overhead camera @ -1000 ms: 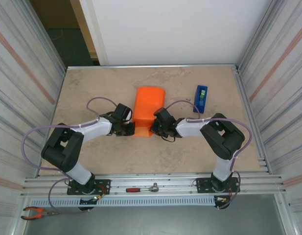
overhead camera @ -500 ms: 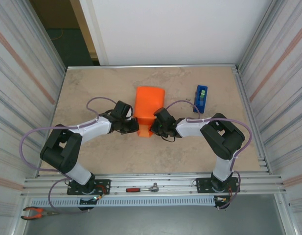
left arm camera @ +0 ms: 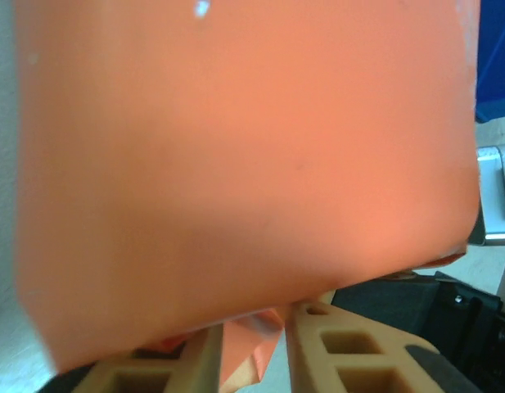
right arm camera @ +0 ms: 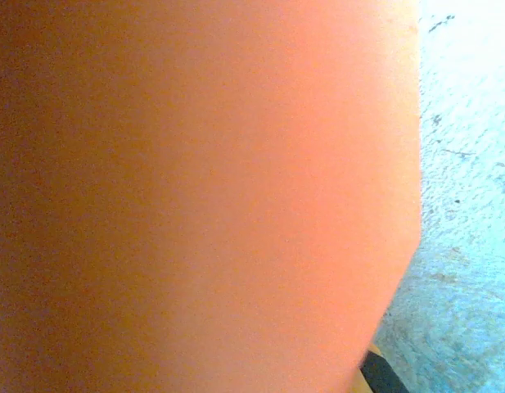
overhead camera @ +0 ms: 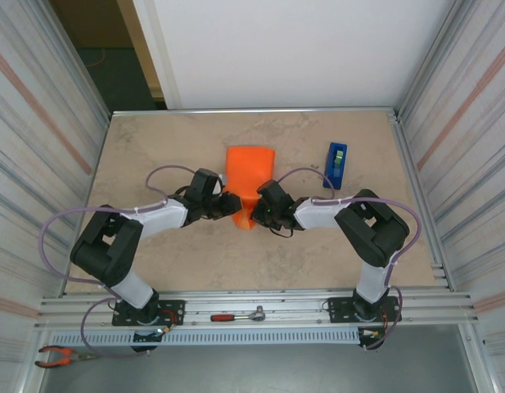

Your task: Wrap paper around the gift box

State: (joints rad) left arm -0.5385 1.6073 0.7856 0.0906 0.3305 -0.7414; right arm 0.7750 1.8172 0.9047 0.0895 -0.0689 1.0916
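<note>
Beige mottled tabletop (overhead camera: 154, 139) with ribbed metal walls on both sides and a white wall at 12 o'clock. Dead centre sits the paper (overhead camera: 250, 172), plain bright orange with no print on it. It's bunched into a long hump running from 12 to 6, rounded corners at the far end, narrowing to a creased darker flap at the near end.

Left gripper (overhead camera: 232, 205) is at the paper's 8 o'clock edge. From the left wrist cam its tan fingers (left arm camera: 350, 360) sit a narrow gap apart, with a crumpled bit of orange in the gap and the sheet arching over them. Right gripper (overhead camera: 259, 211) is at the paper's 5 o'clock, closed up, but I can't tell if it's actually pinching the sheet.

Blue tape dispenser (overhead camera: 336, 164) stands well apart at 3 o'clock. Down on the rail at 6 o'clock lies a red-handled ratchet (overhead camera: 236, 315), with orange-handled pliers (overhead camera: 60, 355) at 7
</note>
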